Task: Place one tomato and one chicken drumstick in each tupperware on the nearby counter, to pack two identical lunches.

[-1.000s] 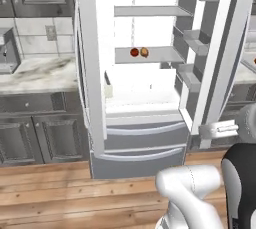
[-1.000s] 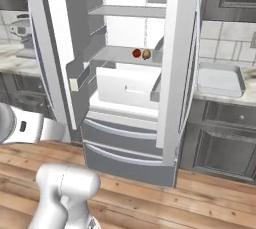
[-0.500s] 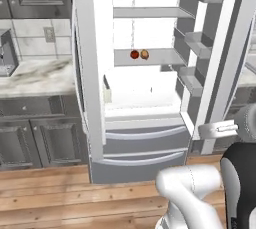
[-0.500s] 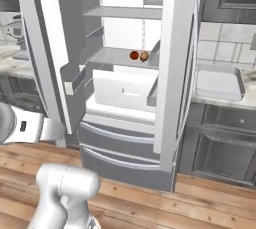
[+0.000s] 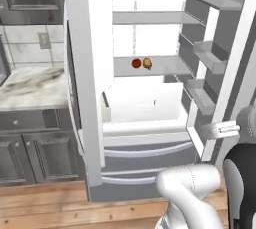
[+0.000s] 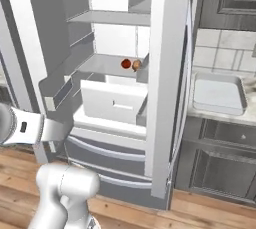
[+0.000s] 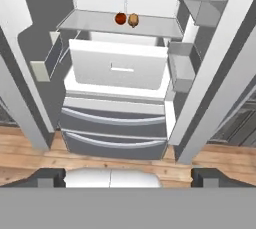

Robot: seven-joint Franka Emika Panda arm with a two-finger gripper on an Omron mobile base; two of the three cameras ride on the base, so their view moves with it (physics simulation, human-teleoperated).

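Pincer (image 7: 128, 175): we log its two dark tips at the bottom corners of the hand view, spread wide with nothing between them, pointed at an open fridge (image 7: 120, 73) well ahead. Tomato (image 7: 120, 19): red, round, on the middle shelf (image 7: 90, 21) far beyond and above the tips, slightly left of their midline; also seen from the left base (image 5: 136, 63) and right base (image 6: 126, 63). Drumstick (image 7: 133, 20): brown, touching or just beside the tomato on its right, same shelf (image 5: 147, 63) (image 6: 136, 64). White drawer (image 7: 117, 68) under that shelf, pulled forward; two grey freezer drawers (image 7: 114, 123) lower, nearer the tips. Surface (image 5: 27, 85): marble-look, left of the fridge; a second stretch on the right carries a grey tray (image 6: 218, 94). We cannot tell if that tray is a tupperware.
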